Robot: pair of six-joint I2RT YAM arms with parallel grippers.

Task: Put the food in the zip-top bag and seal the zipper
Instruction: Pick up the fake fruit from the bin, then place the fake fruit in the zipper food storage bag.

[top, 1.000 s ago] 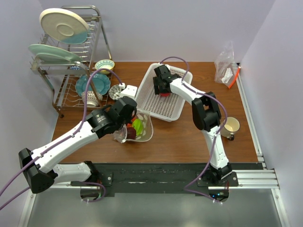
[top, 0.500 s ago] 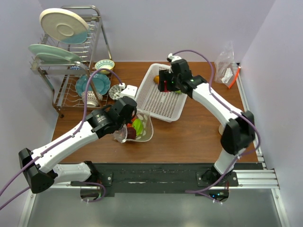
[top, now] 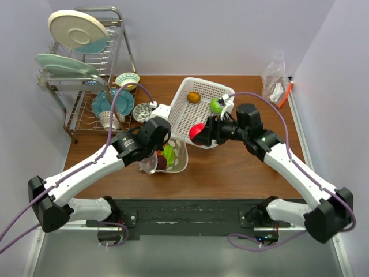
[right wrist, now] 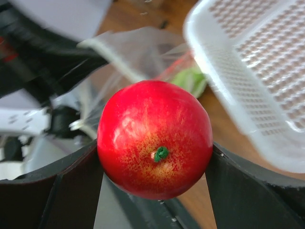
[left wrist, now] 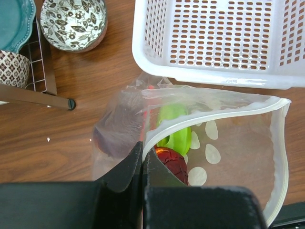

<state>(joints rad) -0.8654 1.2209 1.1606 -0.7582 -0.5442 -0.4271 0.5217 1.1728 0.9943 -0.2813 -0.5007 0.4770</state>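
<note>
Loading step: right gripper (top: 206,131) clamps red apple (right wrist: 155,138), left gripper (left wrist: 143,160) pinches zip-top bag (left wrist: 228,143) rim open; next, carry apple left over the mouth, release.

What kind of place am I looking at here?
Probably a mock kitchen in a robot test cell: a dish rack of plates and a white basket on a wooden table, boxed in by bare walls.

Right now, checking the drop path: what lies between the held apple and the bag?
Top view: only the basket rim and bare table separate apple from bag.
</note>
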